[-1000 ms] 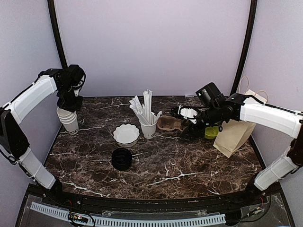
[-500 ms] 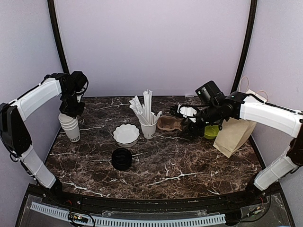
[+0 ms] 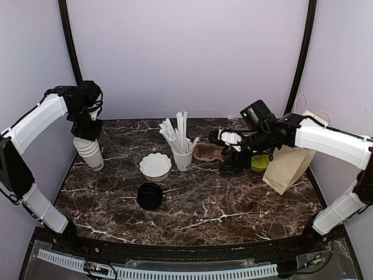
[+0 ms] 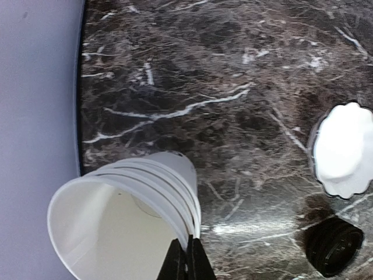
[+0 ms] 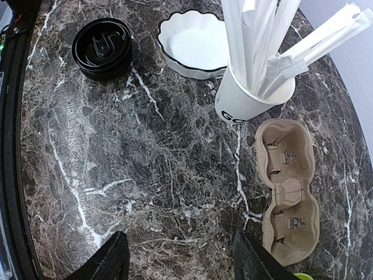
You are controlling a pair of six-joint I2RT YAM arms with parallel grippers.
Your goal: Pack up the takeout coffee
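The left tool [image 4: 187, 248] grips the rim of stacked white cups [image 4: 116, 216], well apart from a scalloped bowl [image 4: 345, 149].

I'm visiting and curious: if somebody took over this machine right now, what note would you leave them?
Left end effector: shut on the rim of the stack of paper cups, far left.
Right end effector: open, empty, by the cardboard cup carrier.
Stack of black lids: near the middle.
Paper bag: far right.
Done: nothing; carrier is empty.
Remaining: separate cups, lid them, pack them.
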